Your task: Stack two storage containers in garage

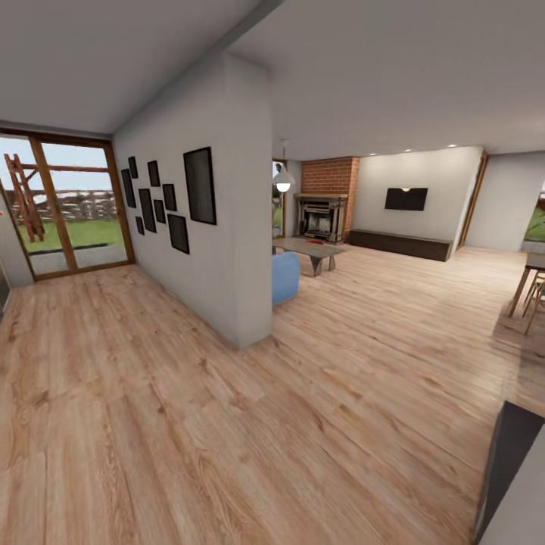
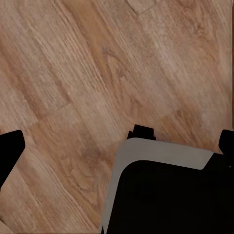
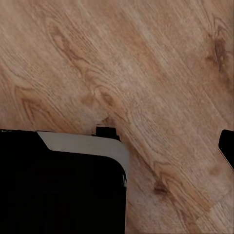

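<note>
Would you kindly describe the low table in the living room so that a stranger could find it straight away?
Look to the far red-brick chimney with the dark fireplace beneath it. In front of that, on the wood-plank floor, stands the low table, under a white pendant lamp. Its flat grey-brown top sets it apart from the blue seat beside it.

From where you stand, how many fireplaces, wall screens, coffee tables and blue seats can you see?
fireplace: 1
wall screen: 1
coffee table: 1
blue seat: 1
Total: 4
</note>
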Tool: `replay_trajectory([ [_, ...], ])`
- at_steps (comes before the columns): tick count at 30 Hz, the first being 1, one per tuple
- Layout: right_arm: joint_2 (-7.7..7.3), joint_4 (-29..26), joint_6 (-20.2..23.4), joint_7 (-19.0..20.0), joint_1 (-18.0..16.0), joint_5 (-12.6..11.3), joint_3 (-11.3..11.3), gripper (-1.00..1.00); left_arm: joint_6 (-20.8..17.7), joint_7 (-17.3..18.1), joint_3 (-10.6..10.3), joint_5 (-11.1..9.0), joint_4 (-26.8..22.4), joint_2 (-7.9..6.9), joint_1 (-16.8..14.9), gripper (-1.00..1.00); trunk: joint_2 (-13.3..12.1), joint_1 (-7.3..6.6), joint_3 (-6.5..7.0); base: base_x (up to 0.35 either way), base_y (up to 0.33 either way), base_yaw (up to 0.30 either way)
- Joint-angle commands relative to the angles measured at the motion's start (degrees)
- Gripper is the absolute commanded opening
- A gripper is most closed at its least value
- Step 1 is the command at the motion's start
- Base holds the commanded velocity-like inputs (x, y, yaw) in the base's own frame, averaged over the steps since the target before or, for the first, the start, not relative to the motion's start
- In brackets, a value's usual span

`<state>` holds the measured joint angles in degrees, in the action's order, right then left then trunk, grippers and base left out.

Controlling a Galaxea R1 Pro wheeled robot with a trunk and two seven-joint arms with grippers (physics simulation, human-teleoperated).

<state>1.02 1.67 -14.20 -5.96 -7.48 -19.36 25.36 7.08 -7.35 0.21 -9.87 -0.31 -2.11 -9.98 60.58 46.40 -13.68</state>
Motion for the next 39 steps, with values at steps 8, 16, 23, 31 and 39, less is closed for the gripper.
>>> replay_trajectory([
  [8,0.04,0.18,-0.31,-0.1,-0.07,-0.42,0.54,1.0,0.21,-0.03,-0.03,-0.32,0.04,0.01,-0.04,1.0,0.04,0.04,-0.07,0.326,0.0,0.0],
  [16,0.12,0.18,-0.31,-0.1,-0.07,-0.35,0.55,1.0,0.22,-0.03,-0.01,-0.32,0.04,0.0,-0.04,1.0,0.04,0.04,-0.07,0.326,0.0,-0.013],
  [23,0.21,0.18,-0.31,-0.07,-0.07,-0.33,0.49,1.0,0.22,-0.03,-0.01,-0.35,0.04,0.0,-0.04,1.0,0.04,0.04,-0.07,0.326,0.0,-0.187],
  [31,0.2,0.18,-0.31,-0.04,-0.07,-0.33,0.48,1.0,0.16,-0.03,-0.01,-0.35,0.04,0.0,-0.04,1.0,0.04,0.04,-0.07,0.326,0.0,-0.244],
  [39,0.14,0.18,-0.31,-0.02,-0.07,-0.33,0.48,1.0,0.14,-0.03,0.02,-0.4,0.04,0.0,-0.04,1.0,0.04,0.04,-0.07,0.326,0.0,-0.27],
])
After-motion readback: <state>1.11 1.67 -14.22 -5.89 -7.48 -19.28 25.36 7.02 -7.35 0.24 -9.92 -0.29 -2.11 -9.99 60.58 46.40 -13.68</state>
